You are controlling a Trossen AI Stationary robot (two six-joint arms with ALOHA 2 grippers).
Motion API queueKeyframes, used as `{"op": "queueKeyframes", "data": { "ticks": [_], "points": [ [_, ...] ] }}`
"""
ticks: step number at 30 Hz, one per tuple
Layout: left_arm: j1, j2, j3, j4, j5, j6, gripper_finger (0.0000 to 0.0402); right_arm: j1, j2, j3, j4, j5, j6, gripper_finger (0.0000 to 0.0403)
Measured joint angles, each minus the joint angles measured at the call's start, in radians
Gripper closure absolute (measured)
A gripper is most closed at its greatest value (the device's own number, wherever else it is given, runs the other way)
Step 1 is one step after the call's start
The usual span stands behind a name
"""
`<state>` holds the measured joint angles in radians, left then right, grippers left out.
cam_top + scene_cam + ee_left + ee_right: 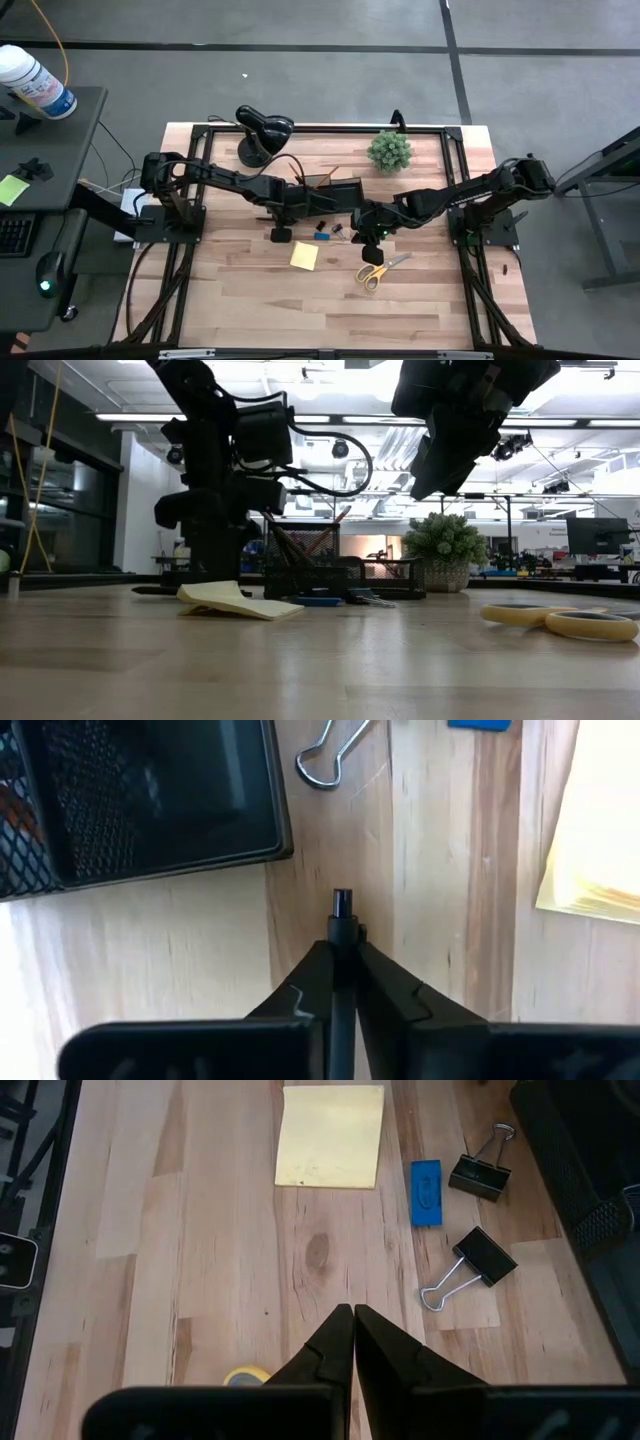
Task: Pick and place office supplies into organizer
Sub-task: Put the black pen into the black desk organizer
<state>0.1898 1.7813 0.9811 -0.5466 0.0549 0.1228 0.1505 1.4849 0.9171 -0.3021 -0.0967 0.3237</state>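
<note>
The black mesh organizer (pixel 325 192) stands mid-table with orange and dark pens upright in its cup; it also shows in the left wrist view (pixel 150 800). My left gripper (pixel 280 234) hovers just off the organizer's near corner, shut on a thin dark pen (pixel 343 905). My right gripper (pixel 353 1320) is shut and empty, up off the table (pixel 372 236) above the yellow-handled scissors (pixel 378 270). Flat on the wood lie the yellow sticky-note pad (pixel 330 1135), the small blue block (pixel 426 1190) and two black clips (pixel 485 1255). My left gripper pinches the thin dark pen between its two fingers (pixel 385 985). The pen runs along the fingers, and its end (pixel 343 900) sticks out just past the fingertips. The fingers point down at the table beside the organizer. I cannot tell whether the pen's end touches the wood.
A black desk lamp (pixel 262 135) and a small green potted plant (pixel 389 150) stand along the far edge behind the organizer. The wire handle of a black clip lies near the organizer's corner. Bare wood stretches along the near side of the table (pixel 330 315).
</note>
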Motion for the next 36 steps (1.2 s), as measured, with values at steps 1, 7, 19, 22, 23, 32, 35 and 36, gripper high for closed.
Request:
{"op": "queueKeyframes", "data": {
  "ticks": [1,7,19,22,23,32,35,36],
  "points": [
    [0.000,0.000,0.000,-0.001,0.002,0.000,0.0385,0.000,0.000,0.000,0.000,0.000,0.000,0.0392],
    [0.000,-0.004,-0.001,-0.004,0.031,-0.033,0.0395,0.000,0.000,0.000,0.000,0.000,0.000,0.0392],
    [-0.003,-0.078,0.051,-0.121,0.009,-0.051,0.0399,0.000,0.000,0.000,-0.020,0.000,-0.003,0.0392],
    [-0.002,-0.105,0.076,-0.120,-0.009,-0.047,0.0399,0.000,0.000,0.000,-0.028,0.000,-0.007,0.0392],
    [0.000,-0.111,0.084,-0.119,-0.015,-0.045,0.0400,0.000,0.000,0.000,-0.031,0.000,-0.010,0.0392],
    [-0.037,-0.116,0.104,-0.217,0.031,0.048,0.0401,0.003,0.000,0.000,-0.042,-0.015,-0.009,0.0392],
    [-0.084,-0.116,0.104,-0.259,0.031,0.099,0.0400,0.013,0.000,0.000,-0.059,-0.014,-0.010,0.0392],
    [-0.101,-0.116,0.104,-0.269,0.032,0.115,0.0398,0.016,0.000,0.000,-0.060,-0.014,-0.010,0.0392]
  ]
}}
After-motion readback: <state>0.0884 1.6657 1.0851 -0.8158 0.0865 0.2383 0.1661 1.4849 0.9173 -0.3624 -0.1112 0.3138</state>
